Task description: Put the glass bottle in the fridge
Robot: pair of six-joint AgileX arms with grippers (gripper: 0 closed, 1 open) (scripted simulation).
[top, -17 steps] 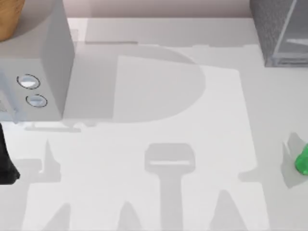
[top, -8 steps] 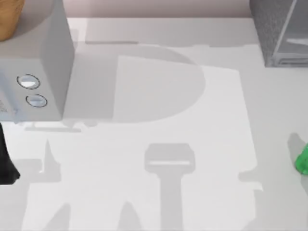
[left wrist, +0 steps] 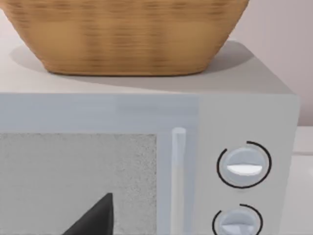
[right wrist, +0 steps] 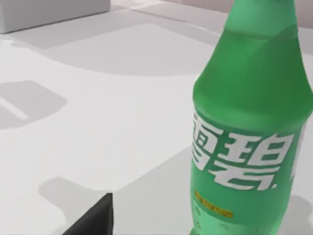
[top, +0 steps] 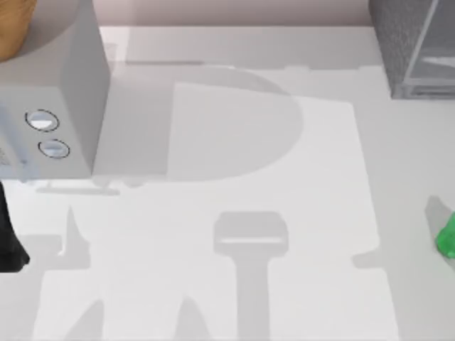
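Where it stands upright, glass bottle [right wrist: 252, 122] gleams smooth green.

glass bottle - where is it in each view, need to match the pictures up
Top view: the glass bottle stands at the table's right edge, partly cut off by the frame.
Left wrist view: not in it; this camera faces the light grey box with two dials.
Right wrist view: the bottle stands upright, close up, with its white lettering showing.
Shared landmark: the white table, also under the bottle in the right wrist view.
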